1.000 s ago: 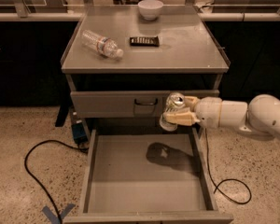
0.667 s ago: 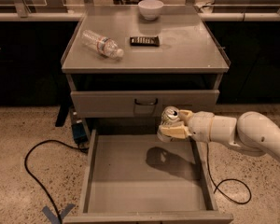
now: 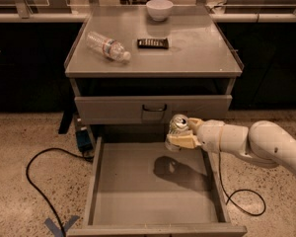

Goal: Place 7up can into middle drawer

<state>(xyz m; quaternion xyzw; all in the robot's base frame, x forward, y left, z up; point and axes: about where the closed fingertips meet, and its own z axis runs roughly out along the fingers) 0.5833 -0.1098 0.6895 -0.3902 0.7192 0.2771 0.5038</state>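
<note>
The 7up can, with its shiny silver top showing, is held in my gripper, which is shut on it. The white arm reaches in from the right. The can hangs above the back right part of the open middle drawer, a wide grey tray with a flat bare floor. A dark shadow of the can and gripper lies on the drawer floor below.
A closed grey drawer front with a dark handle sits above the open drawer. On the cabinet top lie a clear water bottle, a dark flat object and a white bowl. Black cables run on the floor.
The gripper with the can has moved left and lower, from in front of the closed drawer front to over the open drawer's back right part.
</note>
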